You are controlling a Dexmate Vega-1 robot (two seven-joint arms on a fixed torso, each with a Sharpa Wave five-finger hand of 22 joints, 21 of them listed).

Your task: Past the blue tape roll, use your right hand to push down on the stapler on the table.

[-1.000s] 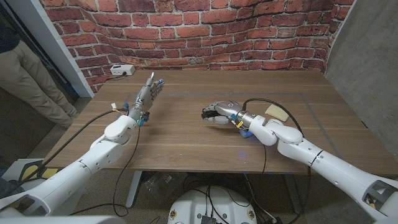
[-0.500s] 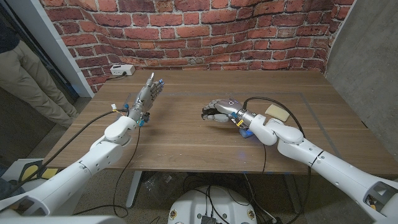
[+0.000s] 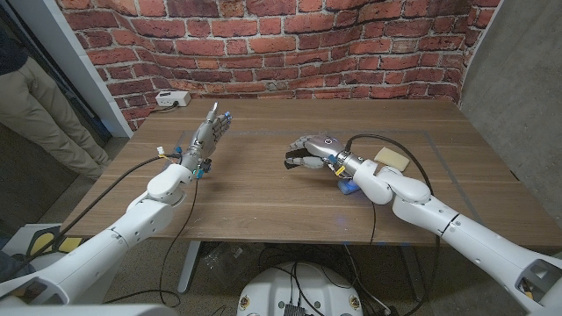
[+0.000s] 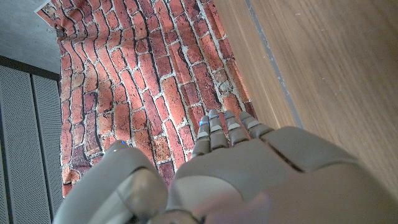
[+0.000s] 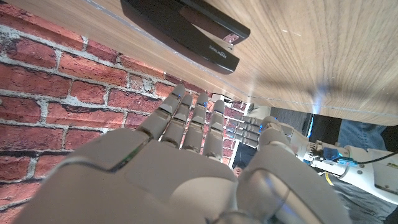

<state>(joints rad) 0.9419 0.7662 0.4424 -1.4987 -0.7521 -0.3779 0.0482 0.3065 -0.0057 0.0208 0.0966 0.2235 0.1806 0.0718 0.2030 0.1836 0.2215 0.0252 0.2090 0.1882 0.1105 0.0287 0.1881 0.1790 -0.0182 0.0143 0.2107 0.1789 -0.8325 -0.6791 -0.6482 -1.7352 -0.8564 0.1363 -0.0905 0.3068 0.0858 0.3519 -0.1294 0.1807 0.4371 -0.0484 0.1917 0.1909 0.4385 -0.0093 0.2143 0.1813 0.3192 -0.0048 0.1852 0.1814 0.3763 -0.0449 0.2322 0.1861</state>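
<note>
Change: my right hand (image 3: 313, 151) has lifted since a second ago, when it sat low over the stapler (image 3: 291, 159) with fingers curled down; it now hovers above it with fingers straighter; my left hand (image 3: 209, 133) has stayed put

Stapler: black, lying on the counter (image 3: 263, 189) just under and ahead of my right fingertips; the right wrist view shows it (image 5: 186, 28) clear of my fingers (image 5: 193, 121), a gap between them

Blue tape roll: a blue piece (image 3: 348, 187) peeks out beside my right forearm, on the near side of the stapler; too hidden to confirm

Right hand: holds nothing; fingers extended and close together, not touching the stapler

Left hand: well to the left of the stapler, fingers straight and together, grasping nothing

Task state: I judge the press done at this moment; my right hand is lifting away from the stapler

Risk: if I come down again off-centre on the stapler's end, it could tip or skid along the smooth counter; my forearm could also nudge the blue piece as I lift away
</note>
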